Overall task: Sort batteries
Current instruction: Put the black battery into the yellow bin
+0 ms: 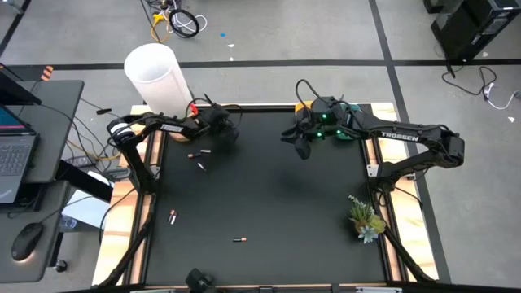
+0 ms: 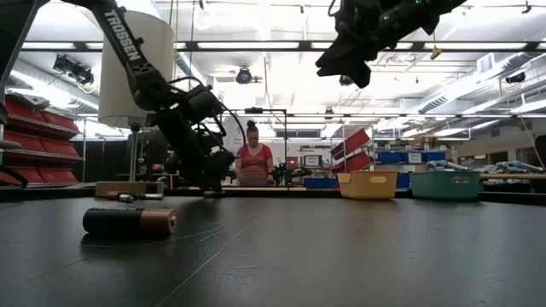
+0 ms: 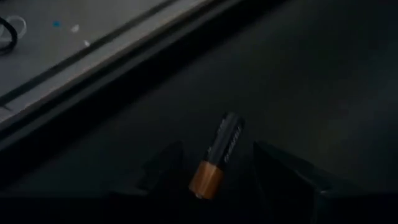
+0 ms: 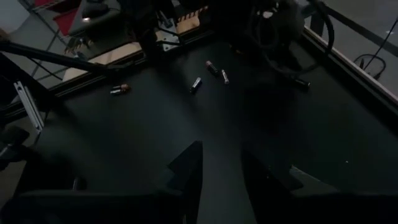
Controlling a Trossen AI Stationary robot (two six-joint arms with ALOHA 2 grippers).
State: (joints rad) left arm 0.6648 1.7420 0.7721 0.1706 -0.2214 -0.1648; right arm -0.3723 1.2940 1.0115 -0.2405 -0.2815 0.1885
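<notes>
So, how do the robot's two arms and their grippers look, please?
Both arms are dark, almost black, built of slim jointed links. The right arm carries white TROSSEN lettering, and small green lights glow near its wrist. The left arm has a pale band near its base and cables along its links. The left gripper and the right gripper each end in two dark, wedge-shaped fingers.

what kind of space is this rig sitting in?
Probably a robotics lab or workshop in an open industrial hall. The low view shows red storage bins on shelving, strip ceiling lights, and a person at a bench behind the table. The high view shows a laptop alongside.
</notes>
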